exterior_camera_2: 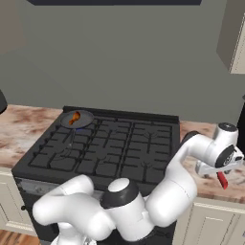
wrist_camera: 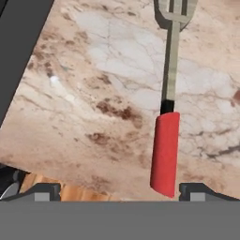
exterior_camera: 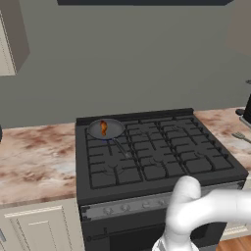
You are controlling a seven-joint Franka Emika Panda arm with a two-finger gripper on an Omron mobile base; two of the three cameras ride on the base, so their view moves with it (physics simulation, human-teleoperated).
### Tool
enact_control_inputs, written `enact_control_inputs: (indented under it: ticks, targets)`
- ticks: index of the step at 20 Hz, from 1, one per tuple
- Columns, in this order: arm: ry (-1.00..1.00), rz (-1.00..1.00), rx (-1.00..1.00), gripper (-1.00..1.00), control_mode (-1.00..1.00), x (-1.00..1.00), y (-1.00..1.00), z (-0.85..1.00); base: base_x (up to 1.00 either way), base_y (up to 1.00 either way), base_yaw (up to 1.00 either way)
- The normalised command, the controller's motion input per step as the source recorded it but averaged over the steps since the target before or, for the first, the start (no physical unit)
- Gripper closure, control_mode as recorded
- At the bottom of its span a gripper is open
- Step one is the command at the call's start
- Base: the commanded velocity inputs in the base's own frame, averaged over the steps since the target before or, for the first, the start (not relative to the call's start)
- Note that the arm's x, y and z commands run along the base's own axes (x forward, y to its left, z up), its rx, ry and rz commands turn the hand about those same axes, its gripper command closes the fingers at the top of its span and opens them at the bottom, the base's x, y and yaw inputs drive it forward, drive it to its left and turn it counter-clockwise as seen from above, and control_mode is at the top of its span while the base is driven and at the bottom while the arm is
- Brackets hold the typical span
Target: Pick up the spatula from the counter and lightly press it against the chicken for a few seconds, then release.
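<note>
Red-handled spatula [wrist_camera: 165, 152] between wide-open pincer [wrist_camera: 120, 190] tips, not gripped.

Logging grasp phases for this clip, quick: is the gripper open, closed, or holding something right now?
Gripper: open, holding nothing; the red-handled spatula lies ungripped on the marble counter.
</note>
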Motion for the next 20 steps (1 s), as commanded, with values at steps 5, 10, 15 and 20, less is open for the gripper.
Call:
enact_control_inputs:
  ticks: [5, 10, 15, 20]
  targets:
    - [0.03, 0.03, 0.00, -1.00, -1.00, 0.18, -0.24, -0.15, 0.00, 0.00, 0.00]
    - [0.07, 0.03, 0.00, -1.00, -1.00, 0.20, -0.17, -0.24, 0.00, 0.00, 0.00]
    - [0.04, 0.04, 0.01, -1.00, -1.00, 0.17, -0.22, -0.16, 0.00, 0.00, 0.00]
    - [0.02, 0.04, 0.02, -1.00, -1.00, 0.11, -0.28, -0.17, 0.00, 0.00, 0.00]
